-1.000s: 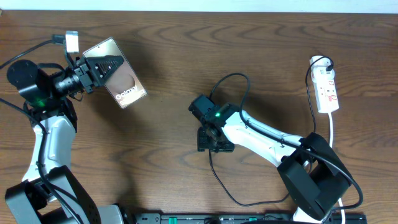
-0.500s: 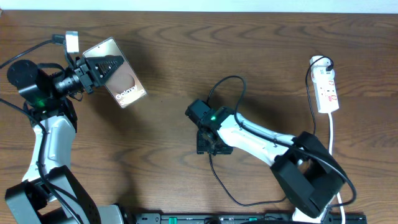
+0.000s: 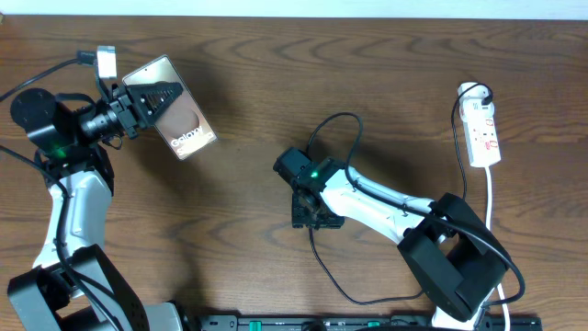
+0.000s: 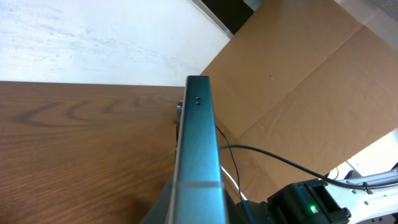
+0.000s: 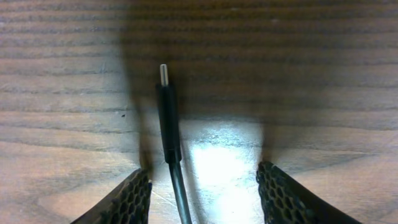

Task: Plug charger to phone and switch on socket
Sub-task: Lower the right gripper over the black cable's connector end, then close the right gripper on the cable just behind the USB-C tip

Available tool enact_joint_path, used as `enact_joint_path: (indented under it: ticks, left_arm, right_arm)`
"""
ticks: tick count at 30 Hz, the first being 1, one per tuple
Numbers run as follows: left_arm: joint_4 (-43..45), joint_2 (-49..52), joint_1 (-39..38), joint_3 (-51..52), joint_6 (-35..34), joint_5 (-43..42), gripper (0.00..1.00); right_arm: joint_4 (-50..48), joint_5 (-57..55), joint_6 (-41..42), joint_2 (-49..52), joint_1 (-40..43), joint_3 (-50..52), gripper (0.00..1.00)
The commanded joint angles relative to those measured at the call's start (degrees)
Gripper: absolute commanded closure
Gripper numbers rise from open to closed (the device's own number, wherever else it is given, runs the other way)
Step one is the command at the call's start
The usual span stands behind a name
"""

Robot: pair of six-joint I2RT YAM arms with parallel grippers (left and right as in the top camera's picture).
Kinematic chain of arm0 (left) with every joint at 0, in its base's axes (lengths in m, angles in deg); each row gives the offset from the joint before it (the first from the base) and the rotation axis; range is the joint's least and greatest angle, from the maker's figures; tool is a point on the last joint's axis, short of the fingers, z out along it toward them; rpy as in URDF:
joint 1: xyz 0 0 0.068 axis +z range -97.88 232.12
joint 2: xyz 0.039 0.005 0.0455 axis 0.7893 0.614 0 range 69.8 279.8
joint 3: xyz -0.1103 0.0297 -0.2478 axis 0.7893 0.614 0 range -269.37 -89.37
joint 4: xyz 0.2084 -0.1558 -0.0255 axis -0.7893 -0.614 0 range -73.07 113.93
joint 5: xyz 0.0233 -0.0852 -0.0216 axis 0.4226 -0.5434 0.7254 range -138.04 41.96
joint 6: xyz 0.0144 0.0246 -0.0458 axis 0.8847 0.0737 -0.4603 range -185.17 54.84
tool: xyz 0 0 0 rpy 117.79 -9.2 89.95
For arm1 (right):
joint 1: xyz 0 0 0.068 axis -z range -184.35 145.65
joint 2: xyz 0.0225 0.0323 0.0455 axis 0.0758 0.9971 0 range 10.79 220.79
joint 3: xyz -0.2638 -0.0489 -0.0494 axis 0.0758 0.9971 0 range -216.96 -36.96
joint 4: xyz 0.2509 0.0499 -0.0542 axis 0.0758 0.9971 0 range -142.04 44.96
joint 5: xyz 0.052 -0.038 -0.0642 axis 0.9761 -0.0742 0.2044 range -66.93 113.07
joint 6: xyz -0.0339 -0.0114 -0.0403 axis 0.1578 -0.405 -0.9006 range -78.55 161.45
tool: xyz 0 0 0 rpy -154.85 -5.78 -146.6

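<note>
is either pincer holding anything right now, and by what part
Left pincer grips the phone across its faces at one end. Right pincer is open astride the charger plug, not gripping it.

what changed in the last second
The right arm shifted slightly left; the right claw, open, straddles the charger lying on the table; nothing grasped or released. The left claw stays shut on the phone; the socket is unmoved.

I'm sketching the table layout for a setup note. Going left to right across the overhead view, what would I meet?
phone → right gripper → power strip
</note>
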State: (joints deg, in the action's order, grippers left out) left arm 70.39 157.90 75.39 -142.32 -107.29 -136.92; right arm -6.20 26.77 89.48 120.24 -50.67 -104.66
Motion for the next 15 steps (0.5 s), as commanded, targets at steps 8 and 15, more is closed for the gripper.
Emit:
enact_joint_path:
  ticks: [8,15]
  left_arm:
    - [0.33,-0.48,0.20,-0.79,0.57,-1.16,0.93]
    - [0.33,-0.48,0.17,-0.79,0.57,-1.14,0.92]
  right_arm:
    - [-0.24,-0.37,0.76,0.83,-0.22,0.48,0.68]
    - [-0.98,-0.63,0.76,0.83,-0.04,0.48,0.68]
